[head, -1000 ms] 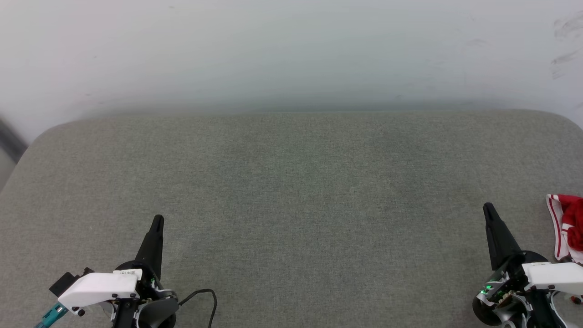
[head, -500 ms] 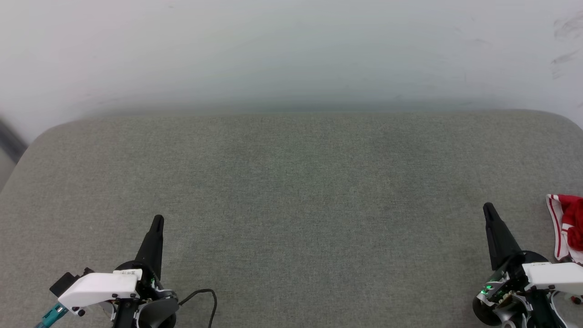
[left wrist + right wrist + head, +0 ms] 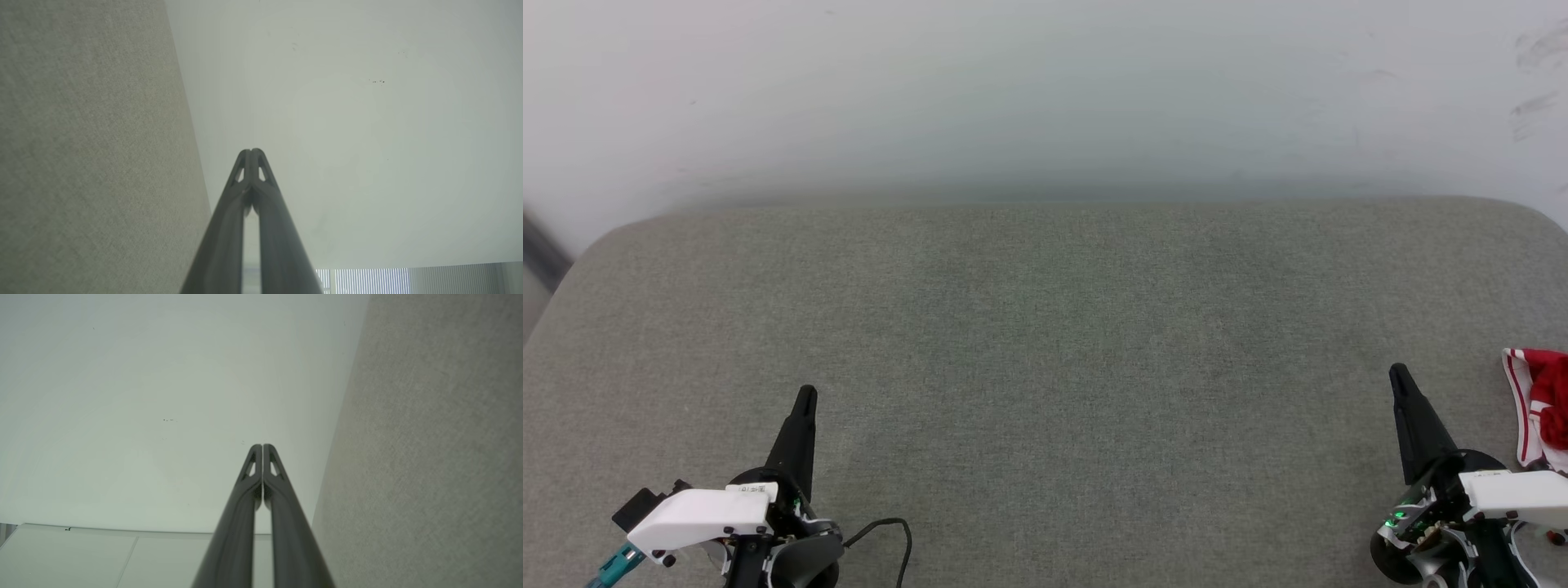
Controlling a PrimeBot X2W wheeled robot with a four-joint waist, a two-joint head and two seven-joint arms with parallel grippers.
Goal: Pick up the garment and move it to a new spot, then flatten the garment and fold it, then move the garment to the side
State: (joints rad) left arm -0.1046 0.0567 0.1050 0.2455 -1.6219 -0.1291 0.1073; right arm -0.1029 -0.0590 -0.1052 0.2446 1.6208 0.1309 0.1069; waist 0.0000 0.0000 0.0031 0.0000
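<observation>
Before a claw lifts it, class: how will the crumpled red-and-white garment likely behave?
The garment lies in soft crumpled folds, so probably floppy, draping from one pinch. It looks thin, so likely light. Pushed on the textured grey surface, it may bunch.

I see a grey fabric pad point(image 3: 1045, 367) with rounded far corners against a pale, scuffed wall point(image 3: 1045, 90), evenly lit. White slatted blinds point(image 3: 367, 281) show beyond the wall's edge.
</observation>
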